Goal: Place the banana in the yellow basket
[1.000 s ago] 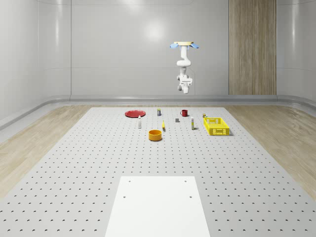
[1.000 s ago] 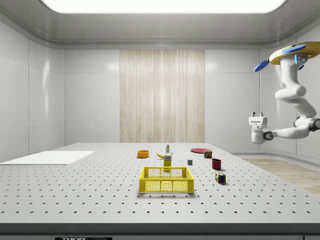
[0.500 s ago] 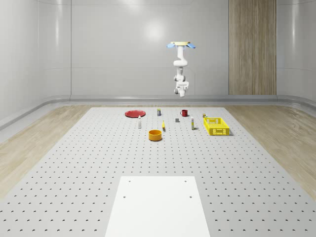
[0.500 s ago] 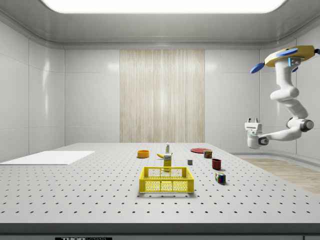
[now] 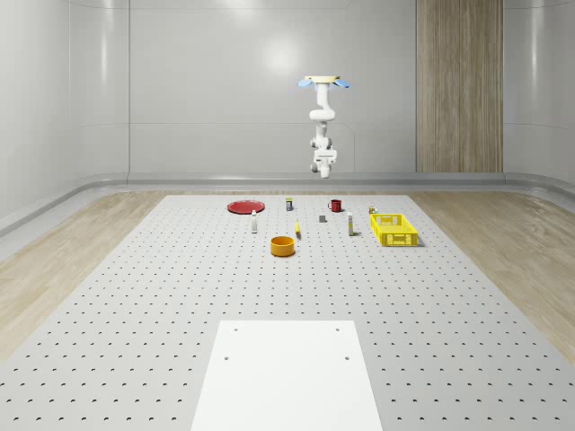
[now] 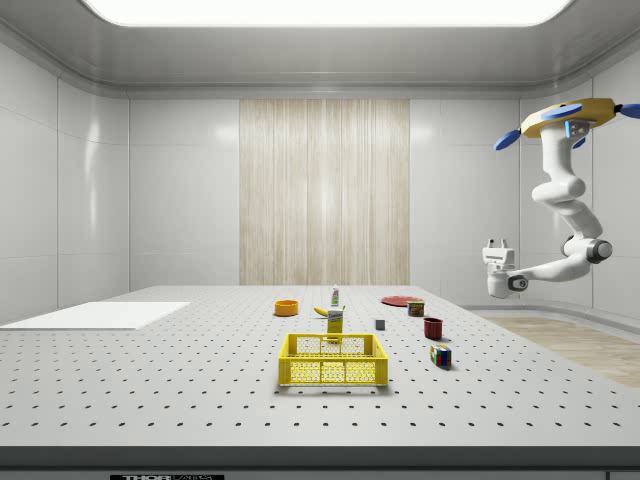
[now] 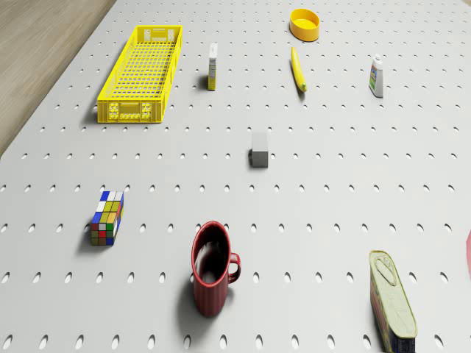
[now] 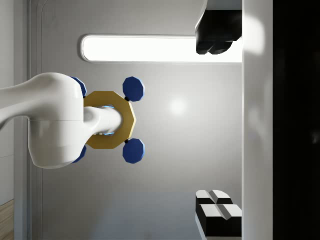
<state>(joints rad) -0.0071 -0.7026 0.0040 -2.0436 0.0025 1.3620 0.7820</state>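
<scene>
The banana (image 5: 297,230) (image 6: 320,312) (image 7: 297,70) lies on the perforated table between the orange bowl (image 5: 283,245) and a small carton (image 7: 212,66). The yellow basket (image 5: 393,230) (image 6: 333,360) (image 7: 141,72) stands near the table's edge at the whole-scene view's right, with nothing in it. The drone (image 5: 322,82) (image 6: 565,115) hovers high over the table's far end, beyond the red mug (image 5: 334,205) (image 7: 212,266). My gripper (image 5: 322,160) (image 6: 496,242) (image 8: 220,122) hangs far above all objects and points upward at the drone, open and holding nothing.
A Rubik's cube (image 7: 107,218), a grey block (image 7: 259,148), a tin can (image 7: 391,300) and a white bottle (image 7: 377,76) stand around the mug. A red plate (image 5: 244,206) lies at the far left. A white mat (image 5: 287,373) covers the near end.
The drone and arm have shifted toward the whole-scene view's left and the side view's left, slightly lower. The gripper stays open; no object on the table has moved.
</scene>
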